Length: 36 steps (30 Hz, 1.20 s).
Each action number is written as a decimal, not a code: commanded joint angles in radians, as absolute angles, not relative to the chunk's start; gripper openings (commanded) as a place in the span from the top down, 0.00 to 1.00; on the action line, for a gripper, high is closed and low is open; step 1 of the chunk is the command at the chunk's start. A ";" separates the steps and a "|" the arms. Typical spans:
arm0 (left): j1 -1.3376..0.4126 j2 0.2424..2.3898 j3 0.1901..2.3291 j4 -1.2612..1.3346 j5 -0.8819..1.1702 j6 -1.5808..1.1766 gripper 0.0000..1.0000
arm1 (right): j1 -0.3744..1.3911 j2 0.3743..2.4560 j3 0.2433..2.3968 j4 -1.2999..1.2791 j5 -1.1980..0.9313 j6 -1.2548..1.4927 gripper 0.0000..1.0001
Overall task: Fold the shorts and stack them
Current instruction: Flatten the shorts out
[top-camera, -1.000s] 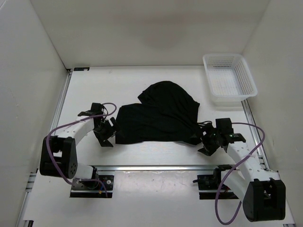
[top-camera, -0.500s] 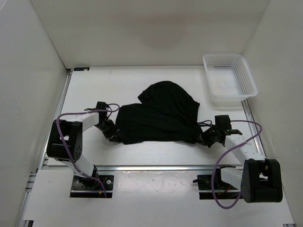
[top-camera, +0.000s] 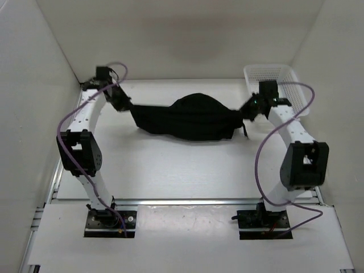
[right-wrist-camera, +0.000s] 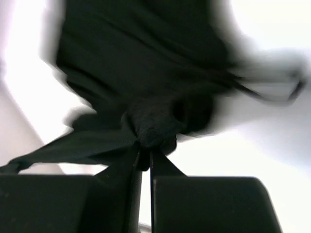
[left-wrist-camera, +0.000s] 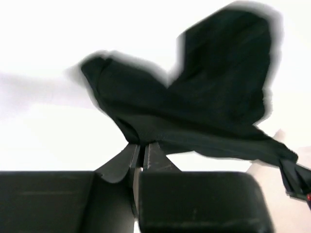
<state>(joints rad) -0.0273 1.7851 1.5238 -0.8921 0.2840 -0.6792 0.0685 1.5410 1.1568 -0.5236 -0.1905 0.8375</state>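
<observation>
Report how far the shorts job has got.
Done: both ends are gripped, with the left pincer and the right pincer each shut on the black shorts. In hand: the shorts hang stretched between them, sagging in the middle. Left: no fold shows yet, and nothing is stacked.

You have a white mesh basket (top-camera: 267,67) at the far right corner of the white table (top-camera: 170,170), close against the right wall (top-camera: 335,79); only part of it shows. Plain white walls close the table in on three sides. The left wall (top-camera: 34,85) is bare, and the back wall (top-camera: 187,34) carries one faint darker patch. An aluminium rail (top-camera: 182,201) runs along the table's near edge, and another runs down its left side.
</observation>
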 commanded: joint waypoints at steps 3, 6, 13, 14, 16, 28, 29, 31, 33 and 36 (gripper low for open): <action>0.061 1.939 2.263 -1.118 0.261 -0.612 0.90 | 0.071 1.744 1.829 -0.563 -0.182 0.752 1.00; 0.124 1.933 2.488 -1.099 0.336 -0.641 0.90 | 0.071 1.781 2.044 -0.563 -0.208 0.741 1.00; 0.149 1.626 2.145 -0.966 0.377 -0.626 0.90 | 0.118 1.513 1.722 -0.480 -0.172 0.646 1.00; 0.138 1.588 2.000 -0.956 0.367 -0.608 0.90 | 0.127 1.473 1.648 -0.466 -0.172 0.646 1.00; 0.138 1.462 1.825 -0.919 0.357 -0.594 0.90 | 0.127 1.356 1.433 -0.445 -0.172 0.624 1.00; 0.161 1.061 0.931 -0.897 0.342 -0.551 0.02 | 0.127 0.825 0.772 -0.644 0.023 0.643 0.11; 0.161 1.080 0.961 -0.897 0.342 -0.551 0.03 | 0.127 0.825 0.772 -0.644 0.032 0.652 0.11; 0.152 1.147 1.055 -0.908 0.324 -0.523 0.07 | 0.127 0.840 0.805 -0.655 0.032 0.652 0.15; 0.108 1.202 1.148 -0.908 0.310 -0.509 0.19 | 0.137 0.886 0.850 -0.655 0.046 0.640 0.24; 0.040 1.346 1.247 -0.908 0.290 -0.499 0.42 | 0.137 0.980 0.909 -0.655 0.084 0.603 0.57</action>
